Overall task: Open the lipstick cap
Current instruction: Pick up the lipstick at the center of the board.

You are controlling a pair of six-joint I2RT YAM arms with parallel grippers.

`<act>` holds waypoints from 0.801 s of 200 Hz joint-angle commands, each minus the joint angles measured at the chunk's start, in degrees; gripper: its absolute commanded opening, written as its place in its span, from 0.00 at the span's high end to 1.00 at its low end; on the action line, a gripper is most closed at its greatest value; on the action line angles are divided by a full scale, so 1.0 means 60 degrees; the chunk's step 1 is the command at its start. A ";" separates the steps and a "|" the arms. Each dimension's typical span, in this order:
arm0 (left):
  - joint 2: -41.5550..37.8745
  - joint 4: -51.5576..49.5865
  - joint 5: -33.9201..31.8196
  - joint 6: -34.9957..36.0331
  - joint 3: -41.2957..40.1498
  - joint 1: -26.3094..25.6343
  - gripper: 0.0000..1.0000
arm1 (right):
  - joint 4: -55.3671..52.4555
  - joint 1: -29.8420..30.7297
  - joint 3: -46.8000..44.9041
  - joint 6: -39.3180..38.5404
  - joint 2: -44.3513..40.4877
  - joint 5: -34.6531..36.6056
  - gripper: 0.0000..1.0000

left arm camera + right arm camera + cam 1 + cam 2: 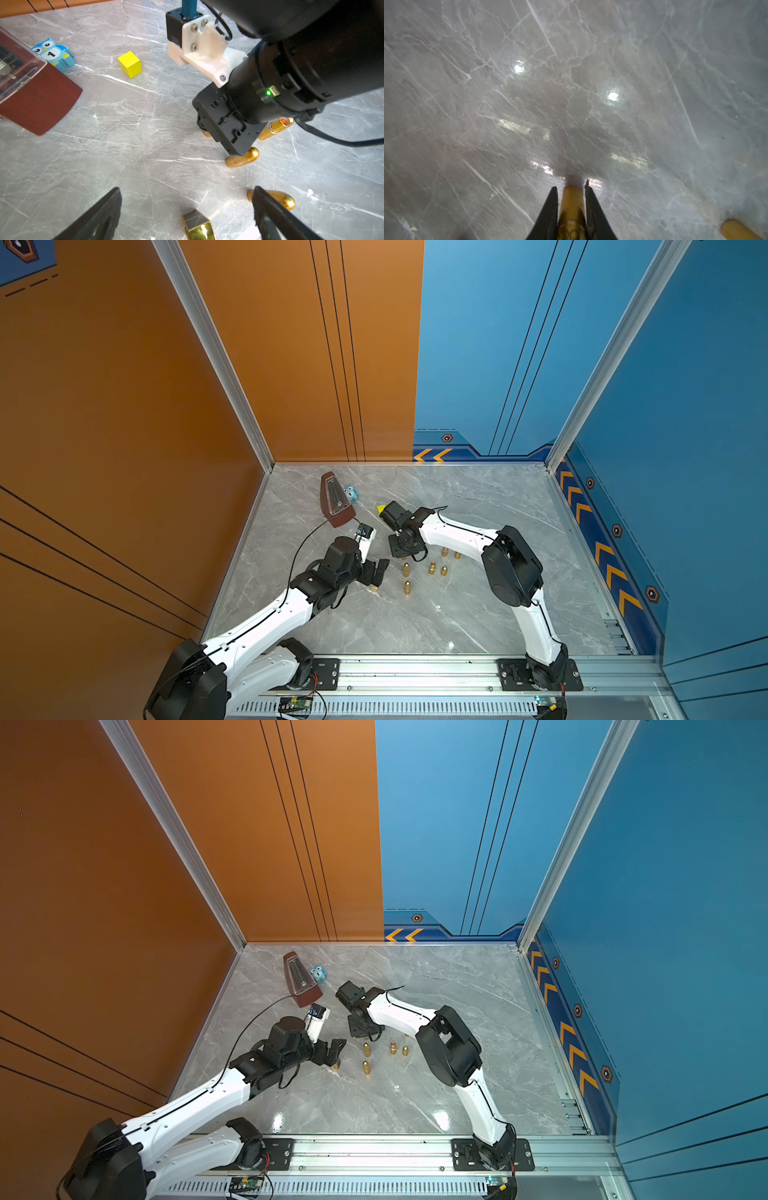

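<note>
The right gripper (571, 185) stands pinched tight on a gold, bullet-shaped lipstick (572, 202), one black finger on each flank. The tube is upright near the middle of the grey marble table (478, 614), between the two arms; whether its foot touches the stone cannot be told. In both top views the gripper's own black body covers that tube, and only the right wrist camera shows the grip plainly (the left wrist camera catches a sliver of gold under the body). The left gripper (187, 188), jaws spread wide and holding nothing, hangs near it over a square gold tube (198, 227) that sits below the gap between its fingers. Six more bullet-shaped gold tubes (407, 588) stand free on the marble in a top view, close to the right gripper and the right arm; one of them, the uncapped tube (432, 568), shows an orange-red tip. Toward the far left corner sit one brown metronome (337, 502), one blue owl toy (53, 54) marked with a 1 just beside it, and one yellow cube (130, 64), which the right arm partly hides from above.
</note>
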 commanded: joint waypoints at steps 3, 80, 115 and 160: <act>-0.0005 0.0145 0.0084 -0.0123 -0.0093 0.0108 0.01 | -0.0339 -0.0018 0.0183 -0.0121 0.0003 0.0142 0.84; -0.0130 0.0134 0.0167 0.0015 -0.0054 0.0167 0.01 | -0.0331 -0.0158 -0.0127 -0.0351 -0.0862 0.0102 0.88; -0.0244 0.0137 0.0265 0.0054 0.0031 0.0189 0.01 | -0.0206 -0.0293 -0.0426 -0.0344 -0.1815 -0.0221 0.88; -0.0478 0.0165 0.0789 0.0179 0.0103 0.0167 0.01 | -0.0141 -0.0517 -0.1030 -0.0304 -0.2947 -0.0903 0.88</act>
